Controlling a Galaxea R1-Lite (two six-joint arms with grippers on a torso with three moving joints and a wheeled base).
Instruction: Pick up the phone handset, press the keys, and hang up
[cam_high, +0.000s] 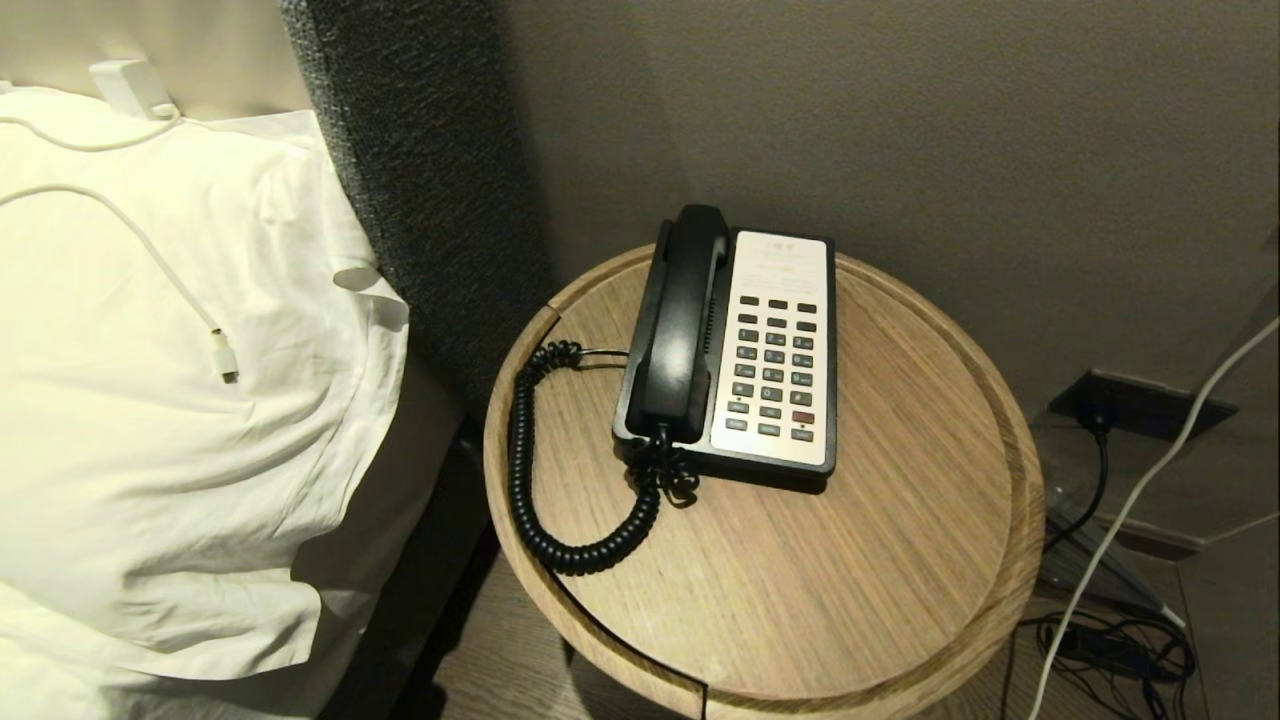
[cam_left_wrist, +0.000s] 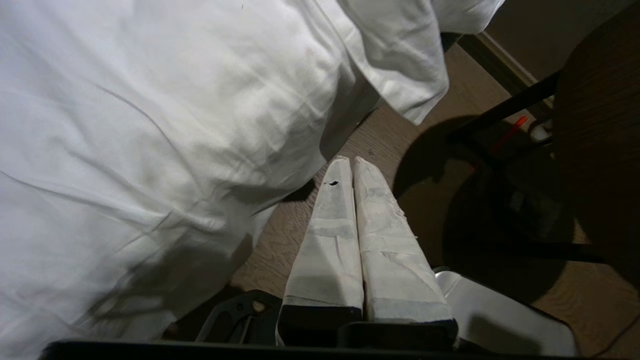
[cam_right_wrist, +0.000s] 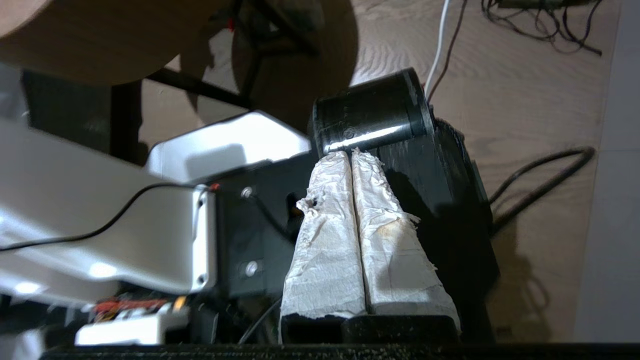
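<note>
In the head view the black phone handset (cam_high: 682, 325) lies in its cradle on the left side of the phone base (cam_high: 790, 460), its coiled cord (cam_high: 530, 470) looping over the round wooden table (cam_high: 900, 560). The keys (cam_high: 772, 367), dark grey with one red, sit in the white faceplate beside it. Neither arm shows in the head view. My left gripper (cam_left_wrist: 349, 164) is shut and empty, low over the wooden floor beside white bedding. Shut and empty too, my right gripper (cam_right_wrist: 349, 155) hangs low over the robot's own base.
A white pillow (cam_high: 150, 400) with a white charging cable (cam_high: 150, 250) lies left of the table, against a grey headboard (cam_high: 420, 160). Cables (cam_high: 1110, 640) and a wall socket (cam_high: 1130, 400) lie right of the table. A wall stands close behind the table.
</note>
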